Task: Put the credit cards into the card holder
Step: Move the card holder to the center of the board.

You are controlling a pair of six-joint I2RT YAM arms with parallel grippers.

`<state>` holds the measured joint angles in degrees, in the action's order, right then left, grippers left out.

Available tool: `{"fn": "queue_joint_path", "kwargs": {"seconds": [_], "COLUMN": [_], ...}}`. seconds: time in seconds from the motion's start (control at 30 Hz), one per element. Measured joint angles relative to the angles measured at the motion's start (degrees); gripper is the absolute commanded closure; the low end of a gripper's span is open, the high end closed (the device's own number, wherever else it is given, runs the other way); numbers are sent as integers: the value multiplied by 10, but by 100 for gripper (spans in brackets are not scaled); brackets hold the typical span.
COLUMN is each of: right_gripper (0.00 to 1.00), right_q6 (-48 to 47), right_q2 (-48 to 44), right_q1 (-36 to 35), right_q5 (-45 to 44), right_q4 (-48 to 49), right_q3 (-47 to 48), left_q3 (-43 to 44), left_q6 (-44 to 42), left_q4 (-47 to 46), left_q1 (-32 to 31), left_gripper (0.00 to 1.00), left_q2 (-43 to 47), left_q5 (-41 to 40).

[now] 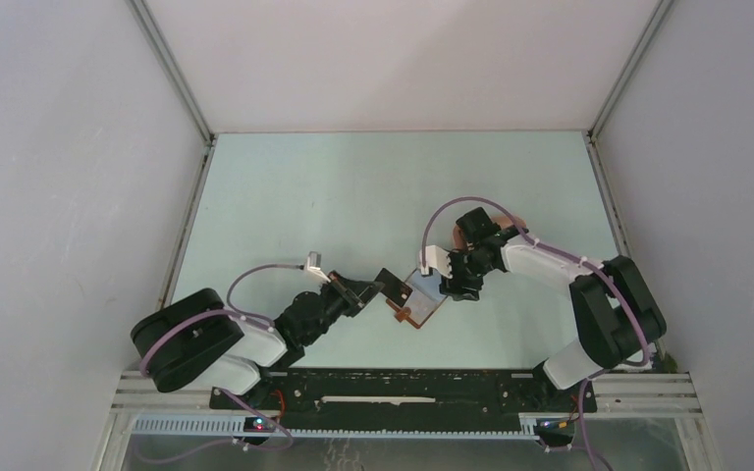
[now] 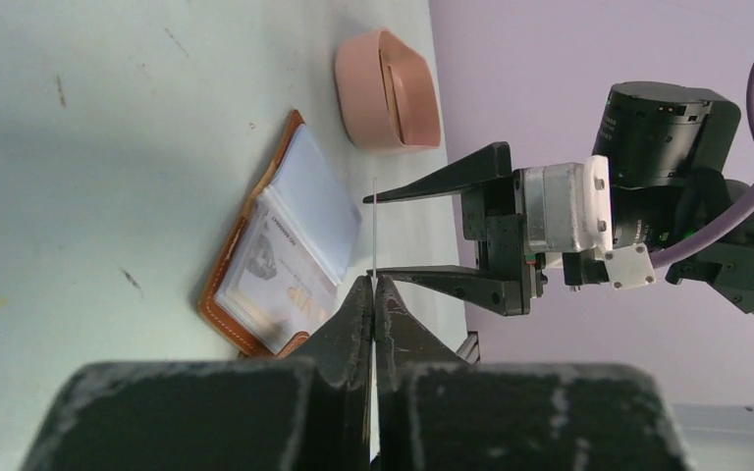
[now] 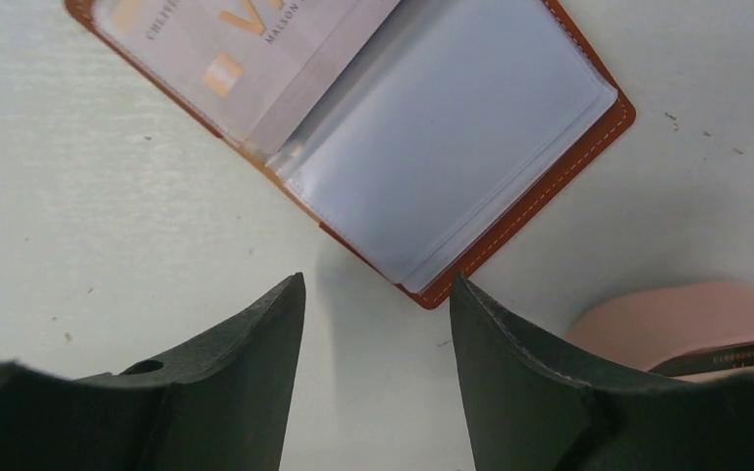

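Credit card [image 2: 375,231]: held roughly flat above the table [image 2: 108,147], just beside the open card holder [image 2: 285,245]; not yet in a sleeve.
Card holder: lies open and flat between the two arms, clear sleeves facing up. One side holds a printed card; the other looks empty.
Left gripper [image 2: 375,294]: pressed together on the card's near edge, probably holding it ready to put into the card holder.
Right gripper [image 3: 375,285]: fingers spread, holding nothing. Its tips sit close to the card holder's corner; contact cannot be confirmed.
Arm pose: both arms reach inward and meet over the holder.
Pink tray [image 2: 363,98]: beyond the holder, with another card [image 3: 722,361] inside.
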<state>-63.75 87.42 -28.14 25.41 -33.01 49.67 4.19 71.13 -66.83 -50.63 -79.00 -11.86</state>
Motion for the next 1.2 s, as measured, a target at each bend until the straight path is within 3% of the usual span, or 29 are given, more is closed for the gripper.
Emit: {"fn": "queue_joint_path", "kwargs": {"seconds": [0.3, 0.73, 0.83, 1.03, 1.2], "right_gripper": [39, 57, 55, 41, 39], "right_q6": [28, 116, 151, 209, 231], "right_q2": [60, 81, 81, 85, 84], "right_q1": [-11, -49, -62, -87, -80], "right_q5": [-34, -59, -59, -59, -59], "right_q4": [2, 7, 8, -3, -14], "right_q3": [33, 56, 59, 77, 95], "left_q3": [0, -8, -16, -16, -16], "left_q6": [22, 38, 39, 39, 38], "left_q4": [-63, -105, -106, -107, -108], "left_q1": [0, 0, 0, 0, 12], "left_gripper": [100, 100, 100, 100, 100], "left_q2": [-64, -81, -81, -81, -86], "left_q5": [0, -9, -14, -17, -15]}}
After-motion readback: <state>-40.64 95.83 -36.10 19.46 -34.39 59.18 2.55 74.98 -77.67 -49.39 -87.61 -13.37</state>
